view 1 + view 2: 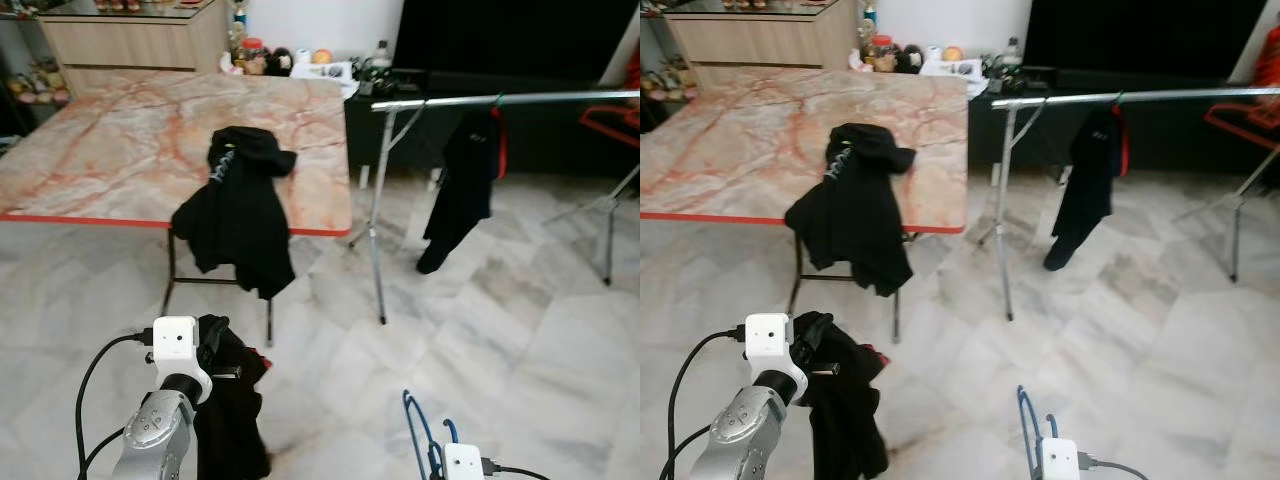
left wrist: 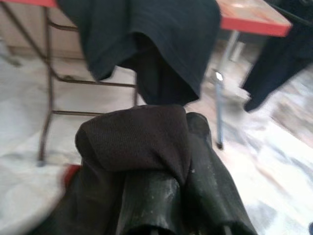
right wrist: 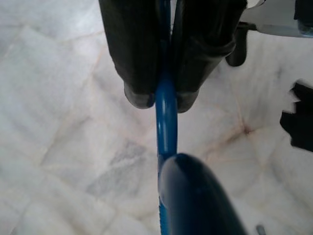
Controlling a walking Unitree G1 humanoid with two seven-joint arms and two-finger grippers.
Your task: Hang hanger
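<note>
Right gripper (image 3: 164, 100) is clamped on the blue hanger (image 1: 418, 428), fingers pinching the thin blue wire between them; the hanger loops up just above the wrist, low near the floor (image 1: 500, 340). Left gripper (image 1: 222, 352) has a dark garment (image 1: 228, 410) draped over and around its fingers; they look closed into the cloth, with most of it hanging below the claw.

The clothes rail (image 1: 500, 100) is well ahead of the right claw, higher and slightly off to its right. One black garment (image 1: 465, 170) already hangs there on a hanger. Another black garment (image 1: 240, 200) is slumped over the edge of the marble table (image 1: 100, 150), ahead of the left claw.

My read: the robot is too far out to hang anything yet. To do it well:
- walk in until the rail is within reach
- keep the pinch tight, since thin wire can swivel in the fingers
- bring the hook over the bar from above, on bare rail clear of the hung garment
- let go only once the hook sits on the bar

Can't tell the hook's orientation from here.
</note>
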